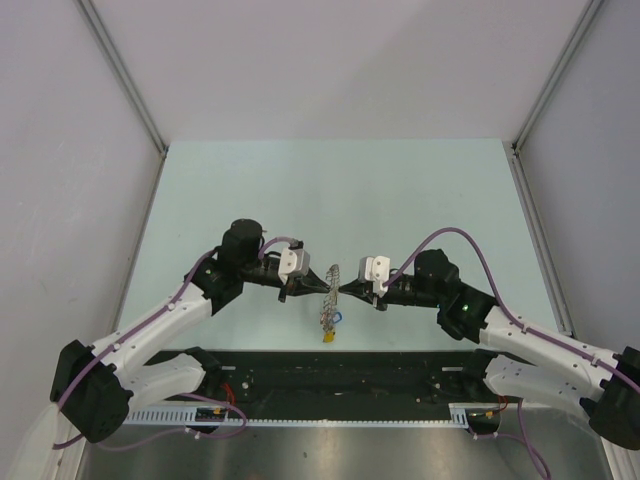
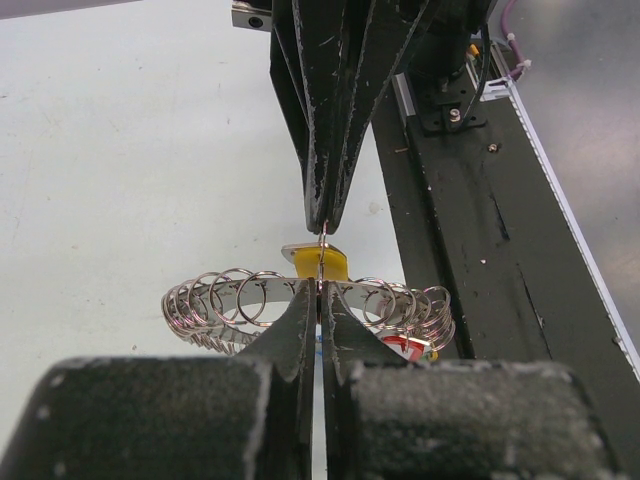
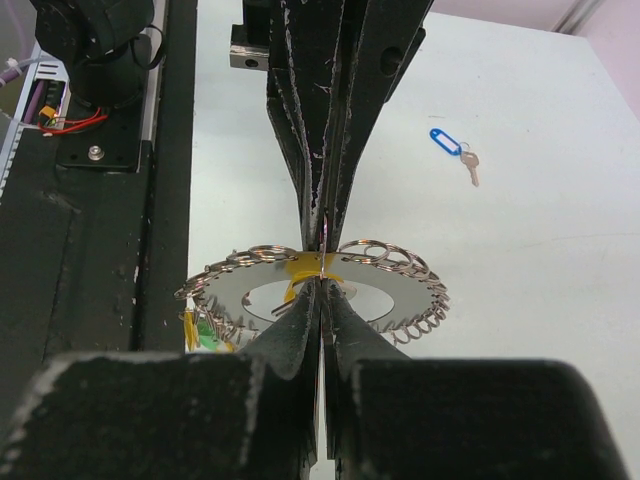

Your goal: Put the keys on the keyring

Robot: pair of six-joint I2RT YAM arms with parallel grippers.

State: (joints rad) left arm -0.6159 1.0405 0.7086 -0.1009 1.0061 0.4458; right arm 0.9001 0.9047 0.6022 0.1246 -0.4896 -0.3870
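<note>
The keyring [image 1: 330, 293] is a grey disc fringed with small wire rings, held off the table between both grippers. My left gripper [image 2: 320, 287] is shut on its rim [image 2: 250, 292]. My right gripper [image 3: 322, 282] faces it tip to tip. It is shut on a thin wire loop at the rim, beside the yellow-orange tag [image 3: 298, 266] of one key, which also shows in the left wrist view [image 2: 320, 263]. The blue-tagged key [image 3: 447, 143] lies loose on the table beyond the ring. I cannot make it out in the top view.
Yellow [image 1: 329, 338] and blue [image 1: 338, 318] tags hang from the ring's near end, and a red tag [image 2: 408, 347] shows under it. The black base rail [image 1: 340, 372] runs along the near table edge just below the ring.
</note>
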